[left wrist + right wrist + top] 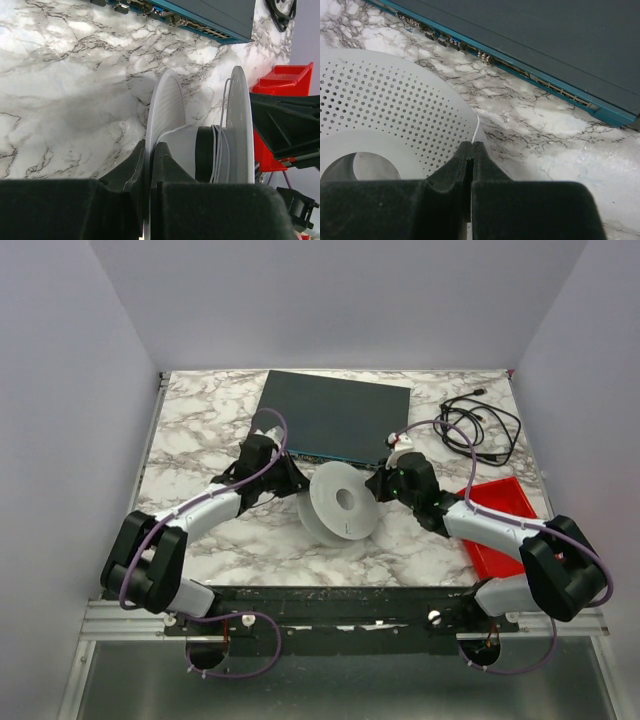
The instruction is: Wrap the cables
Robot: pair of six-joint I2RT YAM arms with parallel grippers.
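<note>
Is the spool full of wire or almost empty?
Almost empty: the spool has only a few turns of wire on its hub.

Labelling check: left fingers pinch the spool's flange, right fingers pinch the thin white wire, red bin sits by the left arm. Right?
No: the red bin sits by the right arm, not the left; the top view shows it. Rest stands.

No legible text or labels anywhere
</note>
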